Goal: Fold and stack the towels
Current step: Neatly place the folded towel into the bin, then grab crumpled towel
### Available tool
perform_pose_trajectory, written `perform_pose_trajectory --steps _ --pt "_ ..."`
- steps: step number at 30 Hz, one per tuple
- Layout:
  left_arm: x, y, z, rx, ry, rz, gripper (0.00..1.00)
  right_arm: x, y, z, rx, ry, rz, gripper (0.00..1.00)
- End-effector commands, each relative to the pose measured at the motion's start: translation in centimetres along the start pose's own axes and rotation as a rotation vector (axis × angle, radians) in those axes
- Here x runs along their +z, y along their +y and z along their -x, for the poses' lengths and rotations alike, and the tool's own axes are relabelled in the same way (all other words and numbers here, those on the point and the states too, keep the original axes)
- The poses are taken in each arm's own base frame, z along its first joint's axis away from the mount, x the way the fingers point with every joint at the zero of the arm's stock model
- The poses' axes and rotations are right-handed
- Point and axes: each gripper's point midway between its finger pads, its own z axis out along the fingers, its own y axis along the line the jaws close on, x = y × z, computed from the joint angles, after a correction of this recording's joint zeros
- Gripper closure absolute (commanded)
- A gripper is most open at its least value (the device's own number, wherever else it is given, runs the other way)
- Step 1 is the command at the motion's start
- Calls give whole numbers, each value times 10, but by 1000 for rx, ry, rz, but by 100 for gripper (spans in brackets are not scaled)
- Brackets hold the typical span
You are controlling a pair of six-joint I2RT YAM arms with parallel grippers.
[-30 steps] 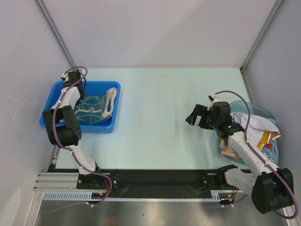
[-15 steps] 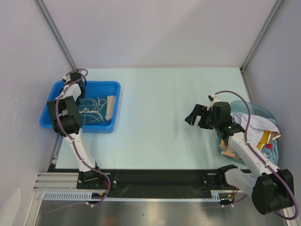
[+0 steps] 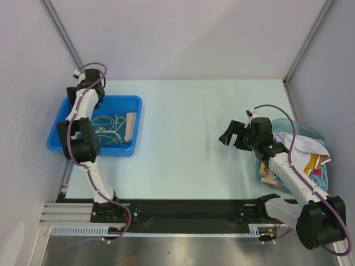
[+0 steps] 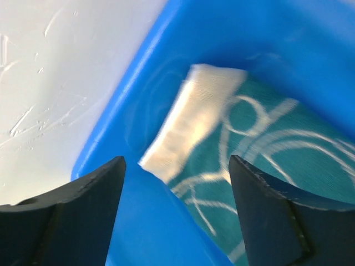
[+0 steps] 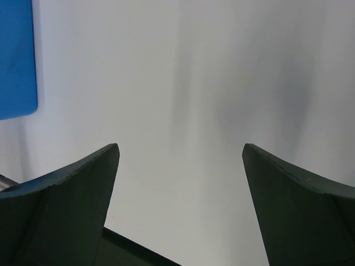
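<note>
A folded teal towel with white swirls (image 3: 110,128) lies flat in the blue bin (image 3: 77,101) at the left, its pale underside (image 4: 191,119) turned up along one edge. My left gripper (image 3: 95,96) hovers over the bin's back left corner, open (image 4: 176,166) and holding nothing, with the towel lying beyond its fingertips. On the right, more towels lie heaped: a white one (image 3: 302,145), a brown and yellow one (image 3: 314,161) and an orange dotted one (image 3: 320,176). My right gripper (image 3: 226,137) hangs open (image 5: 180,147) over bare table, left of that heap.
The heap rests in a pale blue round basket (image 3: 306,128) at the table's right edge. Grey walls and metal posts close in the back and both sides. The bin's corner (image 5: 16,55) shows far off in the right wrist view.
My left gripper has opened and let go of the teal towel, which settled flat in the bin. The left wrist has drawn up and back. The right arm has not moved.
</note>
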Motion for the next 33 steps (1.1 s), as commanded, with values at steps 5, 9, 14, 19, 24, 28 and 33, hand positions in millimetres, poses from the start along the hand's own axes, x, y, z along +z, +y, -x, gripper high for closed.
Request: perform_pose_trajectory --steps 5,9,14,19,24,28,33 --pt "-153 -36 56 -64 -261 -356 12 -16 20 52 -10 -101 -29 0" --pt "-227 -69 36 19 -332 -577 6 -27 8 88 -8 -176 -148 0" --pt "-343 -81 -3 108 -471 -904 0 -44 -35 126 51 -225 -360 0" --pt "-419 -90 -64 170 -557 -1218 0 -76 -133 145 197 -259 -685 0" --pt "-437 -92 -98 145 -574 -1442 0 -98 -210 136 389 -266 -899 5" --pt "-437 -93 -109 167 -578 -1478 0 -120 -240 127 553 -316 -999 10" --pt "-423 -99 -117 185 -596 -1445 0 -134 -266 124 709 -417 -1056 12"
